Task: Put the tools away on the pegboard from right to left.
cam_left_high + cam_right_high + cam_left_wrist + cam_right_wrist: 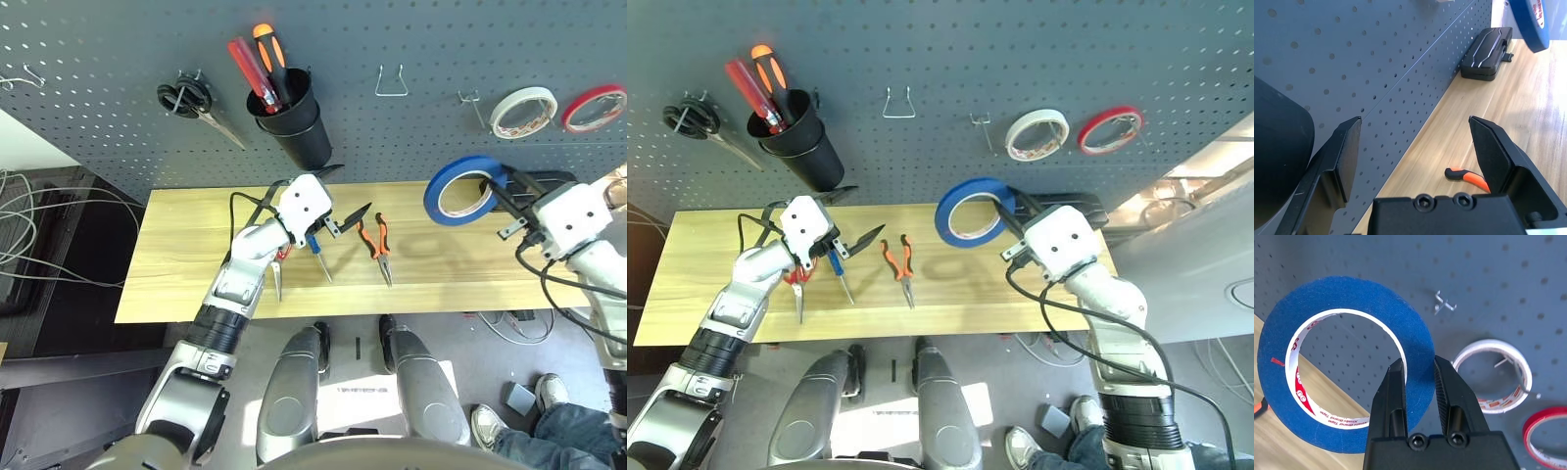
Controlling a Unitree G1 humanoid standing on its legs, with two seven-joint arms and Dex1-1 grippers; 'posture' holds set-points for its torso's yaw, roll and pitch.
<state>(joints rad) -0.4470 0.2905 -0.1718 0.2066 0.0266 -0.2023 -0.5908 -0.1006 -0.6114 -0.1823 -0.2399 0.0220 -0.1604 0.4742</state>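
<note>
My right gripper [1418, 364] is shut on the rim of the blue tape roll [465, 189], holding it upright in the air in front of the pegboard [392, 39], below a bare hook [472, 103]. Flat on the wooden table [176, 264] lie the orange-and-black pliers [377, 242], the blue-handled screwdriver [315, 250] and the red-handled scissors [795, 284]. My left gripper [343, 194] hovers open over the screwdriver, just left of the pliers, with nothing between its fingers.
A black cup [294, 122] with red and orange screwdrivers hangs on the board, black-handled scissors [196, 103] to its left. White tape [521, 111] and red tape [593, 108] hang at the right. A wire hook [392, 83] is bare. A black case [1488, 46] lies against the board.
</note>
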